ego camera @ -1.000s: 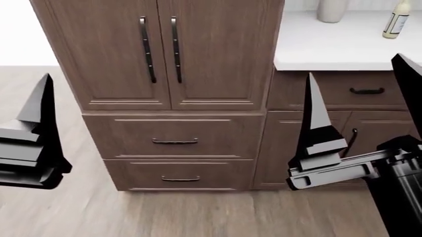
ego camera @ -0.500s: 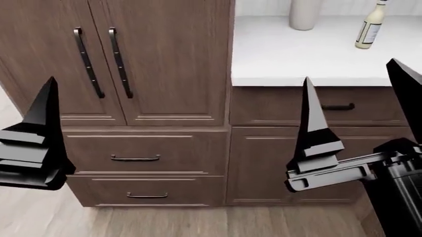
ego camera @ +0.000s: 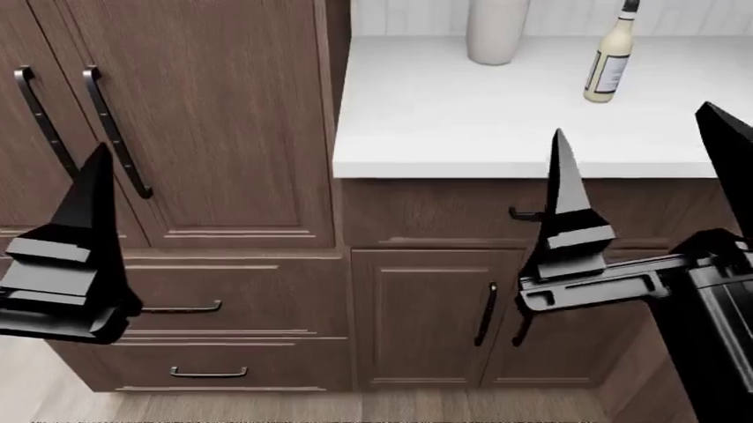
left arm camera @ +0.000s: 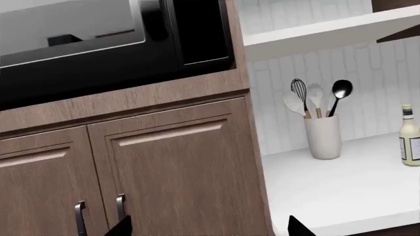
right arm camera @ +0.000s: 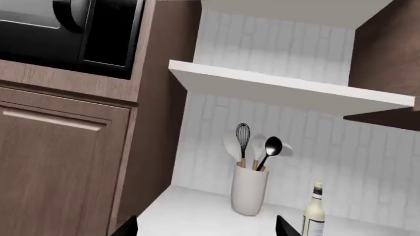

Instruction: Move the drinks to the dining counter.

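Note:
The tall cream bottle with a white label stands upright on the white top of a cabinet with black-handled drawers. It also shows in the left wrist view and the right wrist view. My right gripper is open and empty, held in front of the cabinet edge, short of the bottle. My left gripper is open and empty, facing the tall cabinet doors; one of its fingers shows in the head view. The other two bottles and the dining counter are out of view.
A pale utensil holder with a whisk and spoons stands left of the bottle at the back. A tall brown cabinet with a black microwave rises to the left. A white shelf hangs above the top.
The head view has swung right: the tall cabinet slid left in it, and the white top with the bottle and utensil holder came nearer the middle. Both grippers stay open.

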Available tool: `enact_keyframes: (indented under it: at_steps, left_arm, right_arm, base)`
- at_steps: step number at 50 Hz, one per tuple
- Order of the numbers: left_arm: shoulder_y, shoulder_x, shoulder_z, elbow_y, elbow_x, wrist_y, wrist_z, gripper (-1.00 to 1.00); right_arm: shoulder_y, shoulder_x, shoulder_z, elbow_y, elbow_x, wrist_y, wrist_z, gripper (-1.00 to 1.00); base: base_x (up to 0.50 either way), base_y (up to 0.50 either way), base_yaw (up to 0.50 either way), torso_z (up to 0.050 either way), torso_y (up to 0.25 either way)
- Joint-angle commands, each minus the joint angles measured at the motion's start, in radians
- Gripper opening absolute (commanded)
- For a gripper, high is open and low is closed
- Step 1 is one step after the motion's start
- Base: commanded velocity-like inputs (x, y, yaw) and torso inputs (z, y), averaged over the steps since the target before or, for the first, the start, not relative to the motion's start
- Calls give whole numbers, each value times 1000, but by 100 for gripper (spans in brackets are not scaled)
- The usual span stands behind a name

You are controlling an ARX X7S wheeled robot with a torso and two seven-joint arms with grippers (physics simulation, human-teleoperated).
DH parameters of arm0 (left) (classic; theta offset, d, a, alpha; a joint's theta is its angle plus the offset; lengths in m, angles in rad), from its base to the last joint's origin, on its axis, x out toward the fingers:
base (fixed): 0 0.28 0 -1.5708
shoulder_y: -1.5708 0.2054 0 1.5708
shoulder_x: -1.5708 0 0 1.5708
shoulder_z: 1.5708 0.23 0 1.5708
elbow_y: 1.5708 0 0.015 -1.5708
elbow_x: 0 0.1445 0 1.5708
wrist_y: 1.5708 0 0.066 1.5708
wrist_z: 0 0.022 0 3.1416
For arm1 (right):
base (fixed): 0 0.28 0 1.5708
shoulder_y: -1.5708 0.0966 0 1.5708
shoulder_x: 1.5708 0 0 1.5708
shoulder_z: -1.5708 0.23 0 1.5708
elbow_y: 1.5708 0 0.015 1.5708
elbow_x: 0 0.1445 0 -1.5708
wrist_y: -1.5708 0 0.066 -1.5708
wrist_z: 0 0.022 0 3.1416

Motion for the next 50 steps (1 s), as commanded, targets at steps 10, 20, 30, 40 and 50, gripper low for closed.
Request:
enact_keyframes:
  at_steps: [10, 20, 30, 40, 50]
  left_arm:
    - [63, 54, -51, -3, 19, -53, 12, 100]
    - [33, 45, -28, 3, -1, -40, -6, 100]
    - [25, 57, -18, 12, -13, -39, -24, 100]
    - [-46, 59, 16, 19, -81, -27, -88, 100]
    - [-318, -112, 45, 23, -287, 113, -130, 100]
  right_arm:
    - [-5, -138, 530, 434, 691, 329, -278, 100]
    - [-13, -109, 623, 544, 721, 382, -295, 100]
    - [-47, -115, 750, 646, 760, 519, -336, 100]
    - [-98, -112, 764, 634, 757, 511, -362, 100]
    - [-135, -117, 760, 638, 759, 527, -374, 100]
  base:
    - [0, 0, 0, 0, 0]
    - [0, 0, 0, 0, 0]
    - [0, 0, 0, 0, 0]
    - [371, -11, 0, 0, 0]
    - [500, -46, 0, 0, 1]
